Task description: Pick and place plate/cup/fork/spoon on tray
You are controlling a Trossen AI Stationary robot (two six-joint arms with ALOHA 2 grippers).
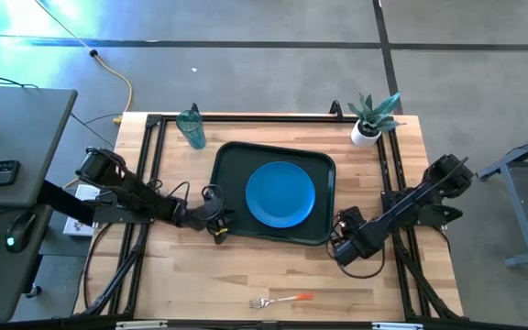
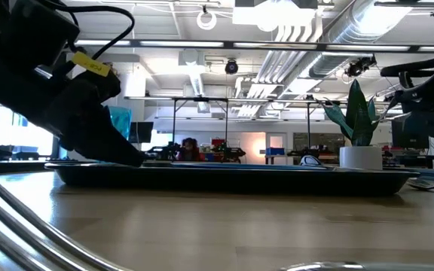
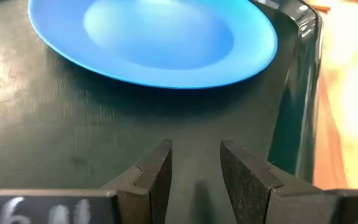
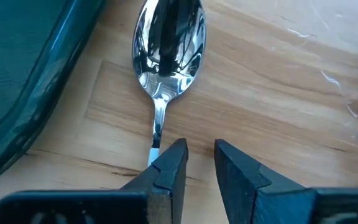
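The blue plate [image 1: 280,193] lies flat on the dark tray [image 1: 230,160] and also shows in the left wrist view [image 3: 154,37]. My left gripper [image 1: 218,220] is at the tray's near left corner, low over the tray floor [image 3: 73,124], open and empty. My right gripper [image 1: 342,243] is just off the tray's near right corner, its fingers a narrow gap apart. The spoon [image 4: 166,43] lies on the table beside the tray rim [image 4: 36,68], its handle running under one finger. The teal cup [image 1: 191,128] stands at the far left. The fork [image 1: 282,299] lies near the front edge. My right gripper reaches low along the spoon's handle from its free end. The spoon's neck [image 4: 156,134] goes under one finger [image 4: 169,165], not into the gap. The finger hides the place, so I cannot tell whether it touches the spoon. The spoon lies flat on the table, bowl up.
A white pot with a green plant [image 1: 367,124] stands at the far right corner. Bare wood lies between the tray and the fork along the near side. A grey desk [image 1: 16,156] stands left of the table.
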